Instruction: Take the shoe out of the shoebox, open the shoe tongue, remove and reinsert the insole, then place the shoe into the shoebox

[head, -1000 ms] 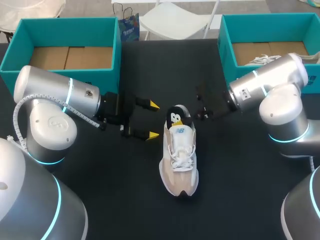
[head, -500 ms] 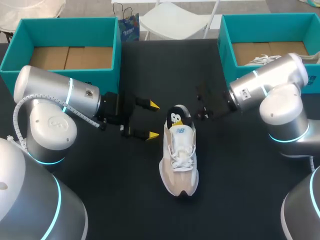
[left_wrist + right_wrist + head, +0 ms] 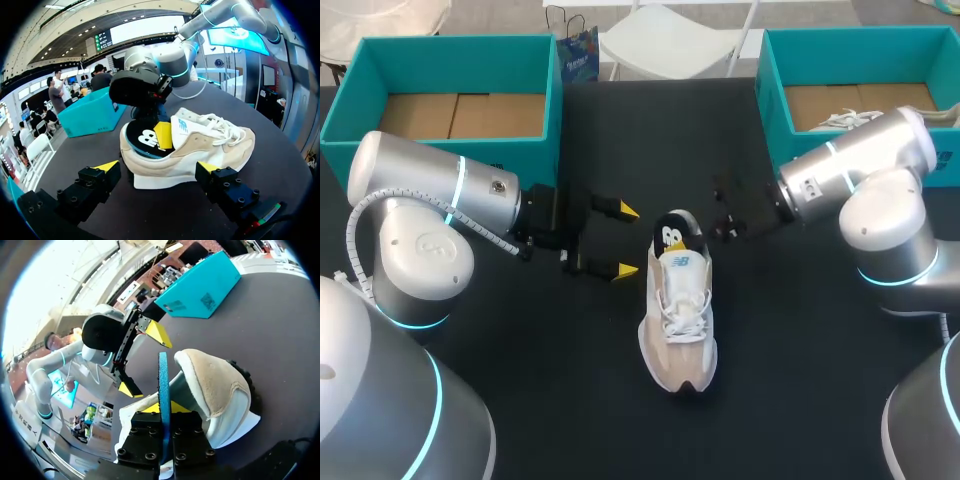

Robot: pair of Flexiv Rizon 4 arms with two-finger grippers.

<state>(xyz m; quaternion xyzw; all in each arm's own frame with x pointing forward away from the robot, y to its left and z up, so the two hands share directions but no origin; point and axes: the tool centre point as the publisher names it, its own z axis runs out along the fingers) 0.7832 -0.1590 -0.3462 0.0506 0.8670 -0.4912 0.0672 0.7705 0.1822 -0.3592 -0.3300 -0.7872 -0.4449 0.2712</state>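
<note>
A beige and white shoe (image 3: 677, 318) lies on the black table, toe toward me. Its black insole (image 3: 672, 238), edged in blue, stands up out of the heel. My right gripper (image 3: 712, 230) is shut on that insole; in the right wrist view the insole (image 3: 163, 380) runs edge-on between the fingers of the right gripper (image 3: 164, 415), beside the shoe's heel (image 3: 217, 385). My left gripper (image 3: 625, 240) is open just left of the heel, touching nothing. From the left wrist, the shoe (image 3: 200, 147) and insole (image 3: 144, 141) lie ahead of the open left gripper (image 3: 157, 168).
A teal box (image 3: 542, 95) with a cardboard floor stands at the back left. A second teal box (image 3: 772, 85) at the back right holds another white shoe (image 3: 845, 120). Bare black table lies in front of the shoe.
</note>
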